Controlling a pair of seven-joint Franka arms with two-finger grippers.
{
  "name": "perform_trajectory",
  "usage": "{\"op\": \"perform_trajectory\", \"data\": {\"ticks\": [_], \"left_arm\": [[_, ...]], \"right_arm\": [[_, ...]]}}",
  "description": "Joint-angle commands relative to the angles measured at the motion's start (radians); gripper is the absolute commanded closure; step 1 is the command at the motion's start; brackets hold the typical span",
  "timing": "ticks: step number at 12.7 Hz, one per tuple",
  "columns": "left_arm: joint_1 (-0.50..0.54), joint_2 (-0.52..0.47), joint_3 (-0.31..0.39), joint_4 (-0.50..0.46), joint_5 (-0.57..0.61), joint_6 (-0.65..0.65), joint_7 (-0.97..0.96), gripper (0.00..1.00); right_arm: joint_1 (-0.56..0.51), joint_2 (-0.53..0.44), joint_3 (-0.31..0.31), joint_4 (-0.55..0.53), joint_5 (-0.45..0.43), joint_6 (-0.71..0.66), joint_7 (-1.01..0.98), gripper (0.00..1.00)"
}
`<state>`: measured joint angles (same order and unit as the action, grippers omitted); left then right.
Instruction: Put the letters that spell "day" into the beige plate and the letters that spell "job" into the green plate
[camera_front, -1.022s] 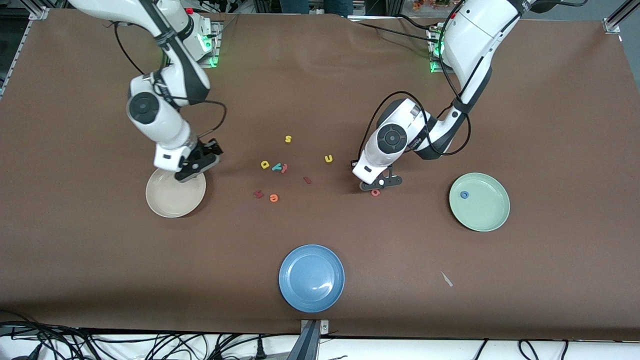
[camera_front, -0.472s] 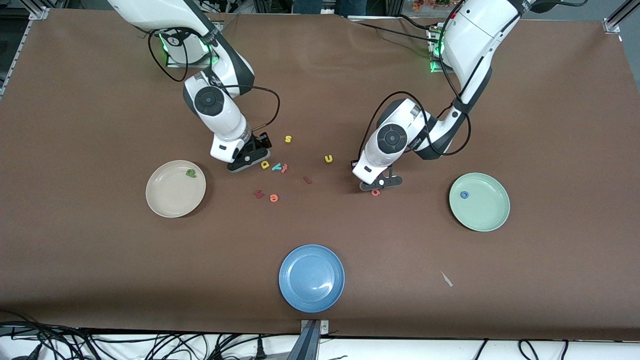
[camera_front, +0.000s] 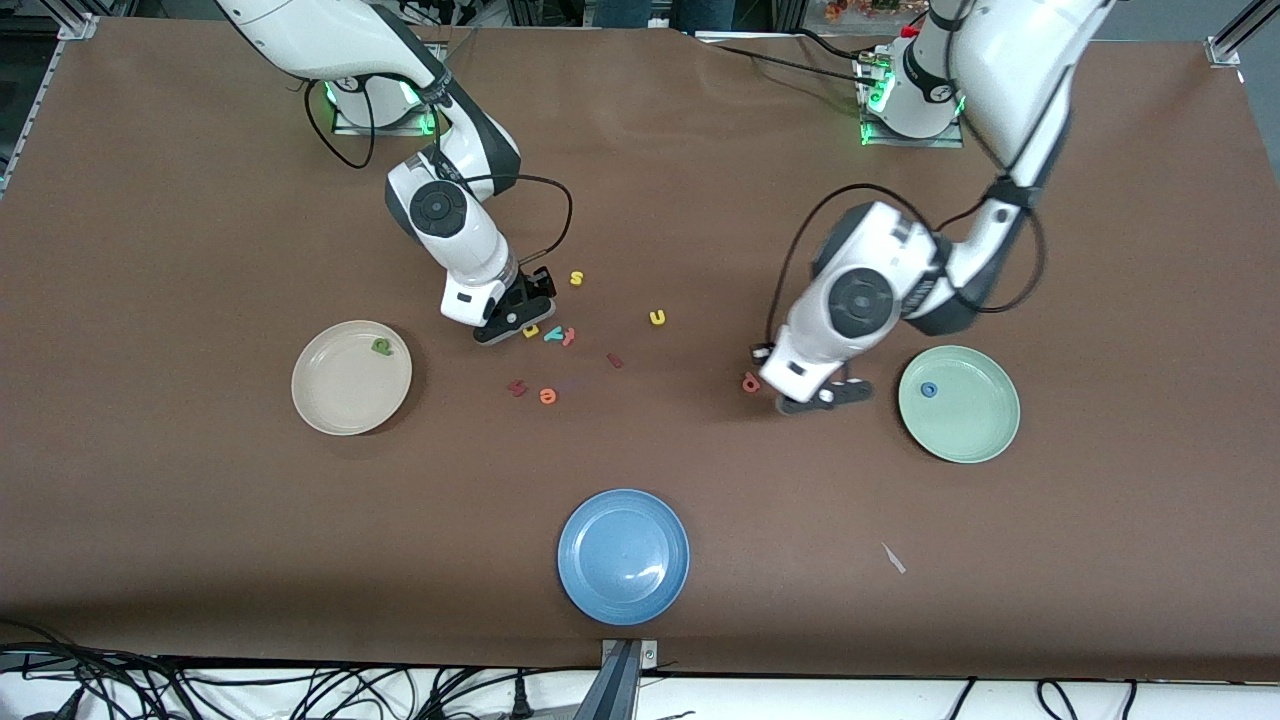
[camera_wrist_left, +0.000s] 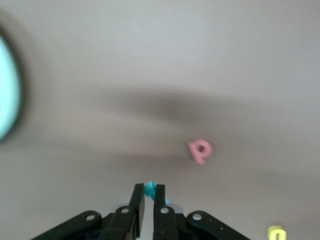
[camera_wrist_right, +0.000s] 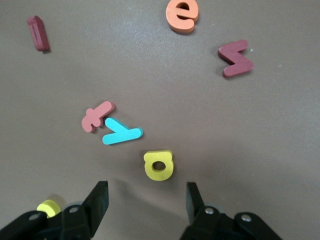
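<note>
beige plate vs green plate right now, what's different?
Colour: the beige plate is cream, the green plate pale mint. Contents: the beige plate holds a green d; the green plate holds a blue o. Place: the beige plate sits toward the right arm's end, the green plate toward the left arm's. Both are round, rimmed and look the same size.

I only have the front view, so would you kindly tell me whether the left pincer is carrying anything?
Observer: Yes. The left wrist view shows the left pincer shut on a teal letter, whose tip pokes out between the fingers.
Operator: Thank you. How does the right pincer stand at the yellow a?
Observer: In the right wrist view the right pincer is open, and the yellow a lies untouched just ahead of the gap.
</note>
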<state>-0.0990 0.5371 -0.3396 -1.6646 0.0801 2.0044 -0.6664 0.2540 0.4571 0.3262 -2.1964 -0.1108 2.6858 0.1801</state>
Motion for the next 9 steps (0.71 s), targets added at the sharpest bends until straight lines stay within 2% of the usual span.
{"op": "perform_trajectory", "data": {"ticks": [1,5,7,9], "left_arm": [[0.14,0.003,-0.012,0.016,0.015,-0.074,0.166,1.0],[0.352,0.015,-0.006,-0.001,0.047,-0.156,0.486,1.0],[0.418,0.053,-0.006,-0.003,0.12,-0.156,0.582,1.0],[0.45,0.095,-0.007,0.006,0.148,-0.119,0.628,1.0]], "right_arm": [[0.008,0.02,-0.004,0.017,-0.055,0.011,0.021,0.35],[0.008,0.034,-0.004,0.018,-0.069,0.037,0.021,0.35],[0.008,0.044,-0.009,0.023,-0.121,0.04,0.021,0.35],[0.008,0.063,-0.012,0.027,-0.125,0.074,0.021,0.35]]}}
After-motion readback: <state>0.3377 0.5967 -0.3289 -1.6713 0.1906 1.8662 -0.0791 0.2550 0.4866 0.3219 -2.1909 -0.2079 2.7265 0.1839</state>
